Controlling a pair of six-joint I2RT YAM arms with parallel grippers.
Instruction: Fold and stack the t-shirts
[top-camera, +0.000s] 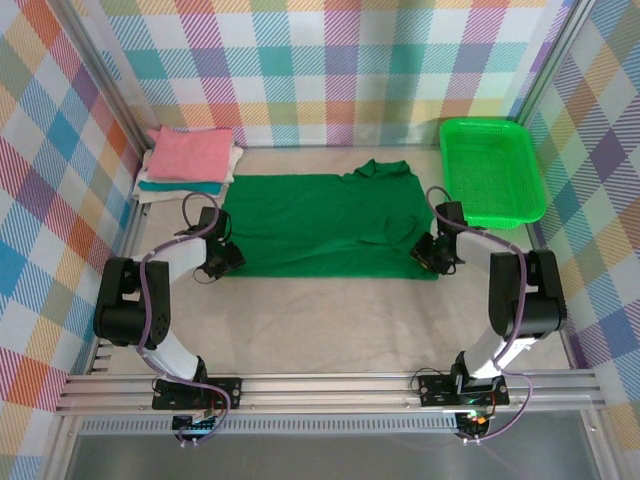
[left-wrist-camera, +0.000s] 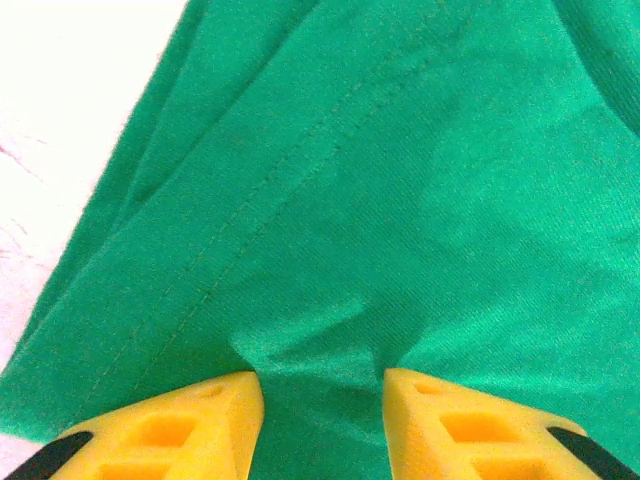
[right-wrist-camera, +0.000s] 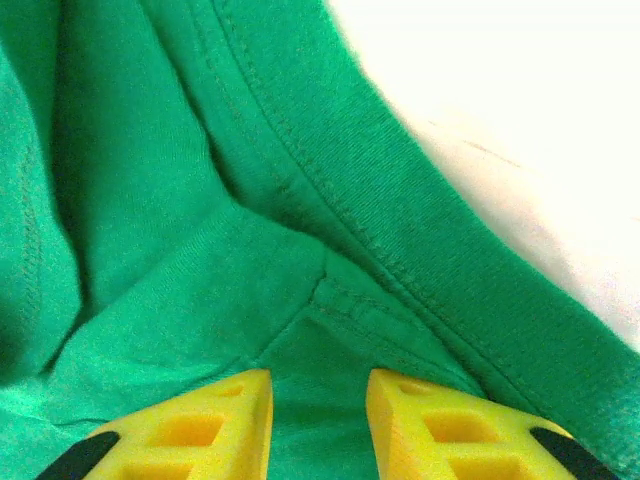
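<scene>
Dark green short-sleeved cloth t-shirt (top-camera: 320, 225) lies spread; left gripper (top-camera: 226, 260) at its eight o'clock rests part-open on fabric, right gripper (top-camera: 426, 253) at four o'clock narrowly straddles a seam (right-wrist-camera: 340, 295), grip unclear.

Both arms are reaching low with elbows bent. The left gripper (top-camera: 236, 257) is resting on the green t-shirt (top-camera: 320, 225) with part-spread fingers (left-wrist-camera: 200, 420). The right gripper (top-camera: 426, 254) is straddling it too, its grip unclear.

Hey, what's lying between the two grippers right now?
The dark green t-shirt, spread out from the left gripper to the right gripper, seen in the top view.
</scene>
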